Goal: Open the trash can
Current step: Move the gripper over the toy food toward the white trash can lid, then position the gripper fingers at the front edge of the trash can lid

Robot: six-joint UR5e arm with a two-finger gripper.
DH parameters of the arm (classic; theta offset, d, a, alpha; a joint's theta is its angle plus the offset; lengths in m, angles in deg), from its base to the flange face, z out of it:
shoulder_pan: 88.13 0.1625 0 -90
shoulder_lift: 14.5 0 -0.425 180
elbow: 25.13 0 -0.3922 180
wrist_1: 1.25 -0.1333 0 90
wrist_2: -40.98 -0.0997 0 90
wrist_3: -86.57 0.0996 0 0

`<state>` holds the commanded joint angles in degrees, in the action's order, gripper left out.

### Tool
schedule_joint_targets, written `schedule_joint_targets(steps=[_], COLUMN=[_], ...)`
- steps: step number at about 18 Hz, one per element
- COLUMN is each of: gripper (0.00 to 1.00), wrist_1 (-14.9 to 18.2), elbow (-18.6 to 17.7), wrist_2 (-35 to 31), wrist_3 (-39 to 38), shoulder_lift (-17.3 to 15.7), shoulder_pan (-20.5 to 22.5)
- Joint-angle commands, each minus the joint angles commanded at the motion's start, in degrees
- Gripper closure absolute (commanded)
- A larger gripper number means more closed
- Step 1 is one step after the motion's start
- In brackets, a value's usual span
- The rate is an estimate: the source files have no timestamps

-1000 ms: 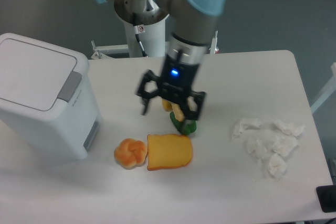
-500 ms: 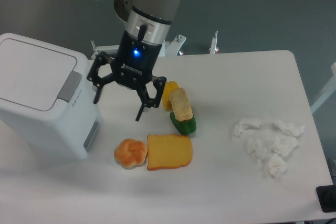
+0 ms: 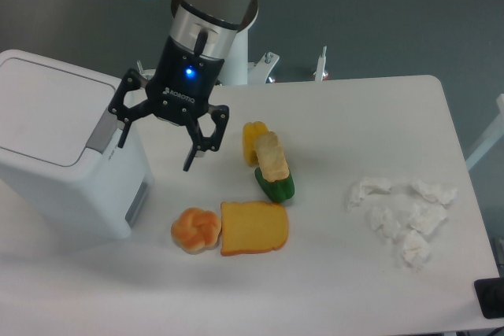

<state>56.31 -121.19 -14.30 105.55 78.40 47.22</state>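
the trash can (image 3: 55, 147) looks smooth white plastic with a grey tab; the gripper (image 3: 155, 151) matt black; the tissues (image 3: 402, 214) crumpled paper; the table (image 3: 346, 116) smooth, matt white.

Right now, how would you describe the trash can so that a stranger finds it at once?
Look at the left edge of the white table: the trash can stands there, beside the open gripper. It is a big white box with a flat lid, a grey tab and a grey side vent, far larger than the toy foods.
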Motion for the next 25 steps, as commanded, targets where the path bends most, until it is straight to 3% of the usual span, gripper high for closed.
schedule_joint_targets(steps=[25], gripper=[0.0], wrist_1=[0.62], elbow=[-3.78], wrist_2=[-2.2], wrist_3=[0.0], shoulder_lift=[-0.88], shoulder_pan=[-1.93])
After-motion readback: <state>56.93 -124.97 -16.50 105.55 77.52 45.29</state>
